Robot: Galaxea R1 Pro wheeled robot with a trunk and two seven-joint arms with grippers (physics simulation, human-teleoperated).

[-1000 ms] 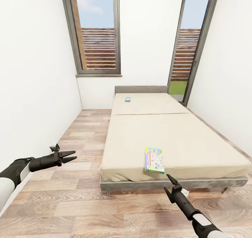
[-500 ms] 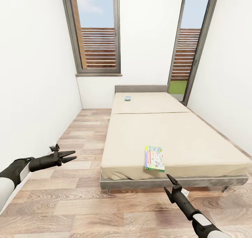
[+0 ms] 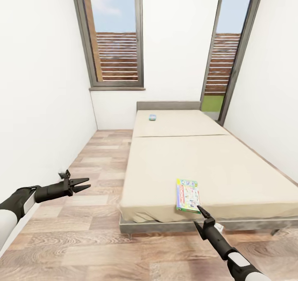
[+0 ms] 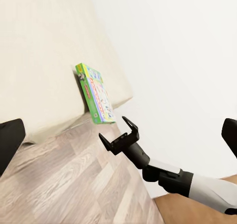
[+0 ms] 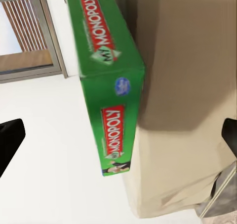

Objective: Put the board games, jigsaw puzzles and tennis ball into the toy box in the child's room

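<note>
A flat white-green board game box with red edging (image 3: pixel 188 195) lies at the near edge of the low beige-mattressed bed (image 3: pixel 198 161), slightly overhanging it. The right claw (image 3: pixel 201 219) hovers just before the box, fingers apart and empty. A small blue box (image 3: pixel 152 117) rests near the grey headboard (image 3: pixel 167 105). The left claw (image 3: pixel 78 184) hangs spread over the wood-plank floor (image 3: pixel 95 165).

Along my right wrist camera I can read the green board game (image 5: pixel 106 80) lying at the edge of the bed (image 5: pixel 197 61): its long side carries a red band with "MY MONOPOLY" in white letters, and the short end facing me repeats "MONOPOLY" on another red band. A small blue round logo sits by the corner, too blurred to read. From my head camera the same box's (image 3: pixel 188 195) printed lid is too small to read.
</note>
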